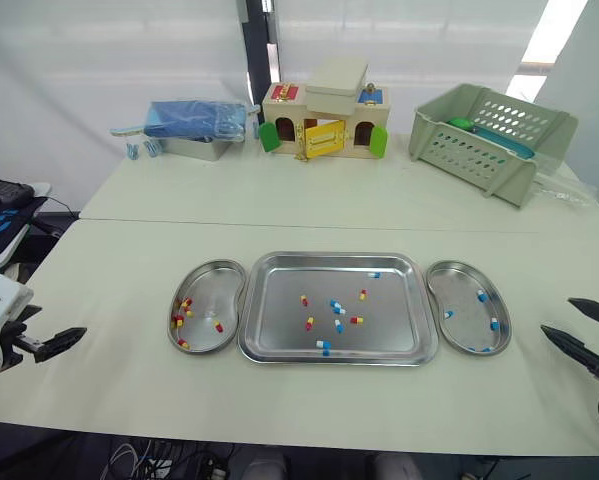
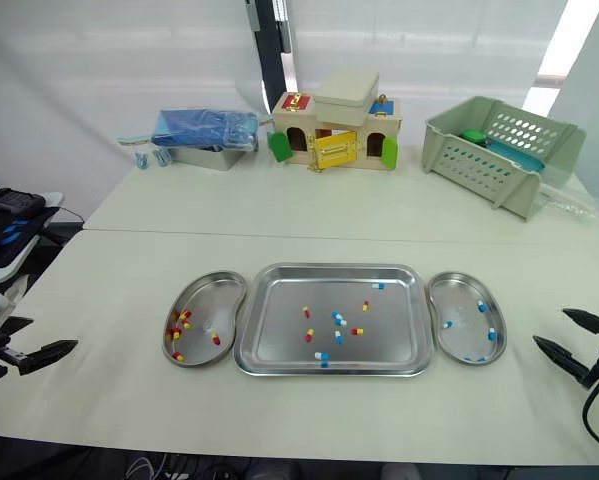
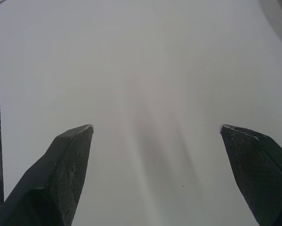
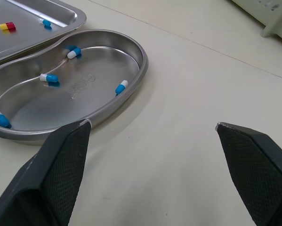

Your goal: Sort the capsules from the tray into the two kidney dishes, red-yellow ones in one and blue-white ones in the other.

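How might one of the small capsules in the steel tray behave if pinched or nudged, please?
The red-yellow capsule is small with rounded ends, so it probably rolls or skids on the shiny tray. It looks light, so a glancing touch may flick it away. Its shell could dent under a hard squeeze.

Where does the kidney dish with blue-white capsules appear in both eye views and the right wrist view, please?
Left eye view: kidney dish lower right of centre, right of the tray.
Right eye view: kidney dish, same spot.
Right wrist view: kidney dish ahead of the open right gripper.
Shared landmark: the tray beside it.
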Robot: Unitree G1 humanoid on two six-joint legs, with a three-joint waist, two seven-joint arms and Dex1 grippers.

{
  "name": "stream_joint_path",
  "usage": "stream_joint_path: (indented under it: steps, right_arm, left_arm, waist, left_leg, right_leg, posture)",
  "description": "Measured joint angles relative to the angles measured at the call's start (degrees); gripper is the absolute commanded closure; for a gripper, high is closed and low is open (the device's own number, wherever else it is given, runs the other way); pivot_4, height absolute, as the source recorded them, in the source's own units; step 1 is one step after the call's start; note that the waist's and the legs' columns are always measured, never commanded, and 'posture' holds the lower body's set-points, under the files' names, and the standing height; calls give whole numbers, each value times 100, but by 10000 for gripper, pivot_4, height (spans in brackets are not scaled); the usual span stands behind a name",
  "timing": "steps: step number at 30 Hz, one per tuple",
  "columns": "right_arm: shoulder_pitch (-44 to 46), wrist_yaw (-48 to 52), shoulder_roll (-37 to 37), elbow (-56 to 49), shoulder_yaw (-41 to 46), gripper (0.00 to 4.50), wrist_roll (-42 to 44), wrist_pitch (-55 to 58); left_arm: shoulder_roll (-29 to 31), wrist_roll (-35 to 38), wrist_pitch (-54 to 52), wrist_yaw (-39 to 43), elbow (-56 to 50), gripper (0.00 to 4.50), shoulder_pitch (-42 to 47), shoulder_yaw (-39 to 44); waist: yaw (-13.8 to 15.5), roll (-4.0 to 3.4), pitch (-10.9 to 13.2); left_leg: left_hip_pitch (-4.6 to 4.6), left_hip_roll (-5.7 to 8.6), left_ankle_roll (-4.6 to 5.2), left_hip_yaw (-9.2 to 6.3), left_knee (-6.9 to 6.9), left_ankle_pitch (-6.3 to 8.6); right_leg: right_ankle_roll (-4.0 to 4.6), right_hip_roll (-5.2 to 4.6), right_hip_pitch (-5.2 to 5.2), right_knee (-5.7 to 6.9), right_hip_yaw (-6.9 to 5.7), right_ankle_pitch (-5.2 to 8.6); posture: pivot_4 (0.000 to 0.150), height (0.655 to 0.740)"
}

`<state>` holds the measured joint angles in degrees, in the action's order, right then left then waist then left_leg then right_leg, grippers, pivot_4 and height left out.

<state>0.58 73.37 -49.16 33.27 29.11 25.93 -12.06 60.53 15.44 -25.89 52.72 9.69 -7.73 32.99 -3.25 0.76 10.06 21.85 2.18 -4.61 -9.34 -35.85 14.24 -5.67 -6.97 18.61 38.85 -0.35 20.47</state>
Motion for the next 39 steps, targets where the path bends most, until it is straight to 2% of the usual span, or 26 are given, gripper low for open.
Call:
stream_joint_path:
  steps: [5,11,16,18,27,30,39]
  right_arm:
    - [-567,108,216,-626,30,0,142,27]
    - [-2015,-74,1061,-3116,-270,0,589,476]
    - [-2790,-437,1628,-4739,-701,0,692,626]
    - [-2915,-593,1832,-5081,-925,0,667,618]
    - [-3075,-1216,2247,-5585,-1732,0,183,500]
    - [-3040,-1386,2254,-5617,-1755,0,165,494]
    - [-3124,-1651,2267,-5637,-1920,0,49,402]
  left_arm:
    - [-17,58,-9,80,-231,283,143,-152]
    - [-18,345,-105,549,-996,283,537,-812]
    - [-49,455,-81,1042,-1414,283,1643,-1974]
    - [-178,437,-6,1184,-1511,283,2121,-2431]
    - [-1161,-320,253,1492,-1290,283,3574,-4386]
    - [-1578,-588,156,1270,-1094,283,3833,-4703]
    - [-2255,-919,-354,734,-1015,283,3887,-5030]
  waist:
    - [19,0,0]
    - [62,-3,0]
    - [105,-4,0]
    - [98,-4,-1]
    - [76,-3,0]
    - [81,-2,0]
    - [64,-2,0]
  left_leg:
    - [2,0,-1,0,0,0]
    - [5,-1,-3,-2,0,1]
    - [4,-1,-3,-4,-2,1]
    - [4,1,-3,-1,-4,1]
    - [4,1,-3,-4,-11,1]
    - [4,1,-3,-8,-11,1]
    - [3,2,-3,-10,-12,0]
  right_leg:
    - [0,0,0,-1,0,0]
    - [0,0,0,0,0,0]
    - [0,2,0,1,-2,0]
    - [0,2,-1,1,1,0]
    - [-1,4,-4,1,-2,0]
    - [-1,4,-6,0,-5,0]
    - [-1,4,-8,-1,-6,0]
  posture:
    - [1500,7400]
    - [1500,7400]
    - [1500,7400]
    - [1500,7400]
    - [1500,7400]
    - [1500,7400]
    - [1500,7400]
